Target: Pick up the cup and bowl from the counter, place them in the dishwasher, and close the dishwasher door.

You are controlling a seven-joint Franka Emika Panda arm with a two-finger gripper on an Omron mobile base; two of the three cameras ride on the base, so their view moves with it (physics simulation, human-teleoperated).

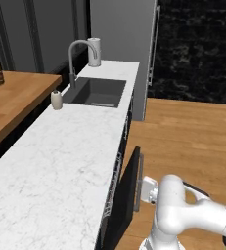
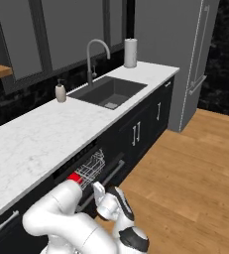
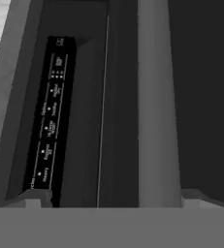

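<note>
The dishwasher door stands tilted partway up, its silver handle facing the floor side. My gripper is open and close against the door's outer face, with nothing between its fingertips. In the hand view, the control strip with small white labels runs along the left and the handle bar along the right. The silver wire rack shows above the door, and the red cup sits in it just behind my arm. The bowl is hidden. The white marble counter runs above the dishwasher.
A dark sink with a curved faucet, a soap bottle and a paper towel roll sit at the counter's far end. A wooden shelf with a jar lies to the left. Wood floor stretches to the right.
</note>
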